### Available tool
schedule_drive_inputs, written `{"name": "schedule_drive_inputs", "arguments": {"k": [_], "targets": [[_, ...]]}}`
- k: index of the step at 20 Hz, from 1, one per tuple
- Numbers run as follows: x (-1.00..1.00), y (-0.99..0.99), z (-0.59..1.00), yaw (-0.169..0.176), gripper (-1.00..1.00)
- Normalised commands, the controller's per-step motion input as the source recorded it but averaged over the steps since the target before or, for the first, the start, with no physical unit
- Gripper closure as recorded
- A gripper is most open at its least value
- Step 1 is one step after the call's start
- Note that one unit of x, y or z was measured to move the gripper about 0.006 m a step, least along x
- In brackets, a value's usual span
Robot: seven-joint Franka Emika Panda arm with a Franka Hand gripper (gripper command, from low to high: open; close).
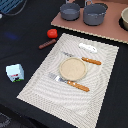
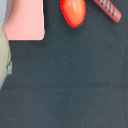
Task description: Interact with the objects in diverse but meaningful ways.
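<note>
Your red tomato (image 1: 52, 33) sits on the dark surface (image 1: 25, 45) just beside the brown stick (image 1: 47, 44); the white piece (image 1: 88, 48) lies on the placemat (image 1: 45, 85); the carton (image 1: 15, 72) stands well apart; your jaws are out of view.

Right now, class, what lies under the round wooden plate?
The round wooden plate sits on the striped placemat, between the knife and the fork. The mat's weave directly beneath the plate is covered, so anything there cannot be seen.
</note>
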Motion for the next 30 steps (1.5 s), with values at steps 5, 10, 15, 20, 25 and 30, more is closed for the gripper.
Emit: {"name": "schedule_drive_inputs", "arguments": {"k": [5,10,15,20,25,30], "targets": [[0.01,0.0,-0.01,0.001,-1.0],[0.13,0.0,-0.2,-0.018,-1.0],[0.1,-0.01,-0.24,-0.012,-1.0],[0.01,-0.02,-0.25,0.0,-1.0],[0.0,-0.05,-0.36,0.0,-1.0],[0.0,-0.1,-0.46,0.023,-1.0]]}}
